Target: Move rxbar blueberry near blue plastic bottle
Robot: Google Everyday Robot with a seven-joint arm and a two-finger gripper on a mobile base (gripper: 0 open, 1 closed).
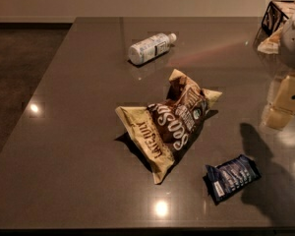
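The rxbar blueberry [232, 177], a flat dark blue wrapper with white lettering, lies on the dark table [78, 132] near its front right. The blue plastic bottle [150, 47], clear and pale with a white cap and label, lies on its side at the far middle of the table. My gripper [284, 104], tan-coloured, hangs at the right edge of the view, above the table, up and to the right of the bar and not touching it. Its shadow falls just right of the bar.
A large tan-and-brown chip bag [172, 122] lies in the middle of the table, between the bar and the bottle. A dark patterned box [278, 14] sits at the far right corner. The table's left edge drops to the floor.
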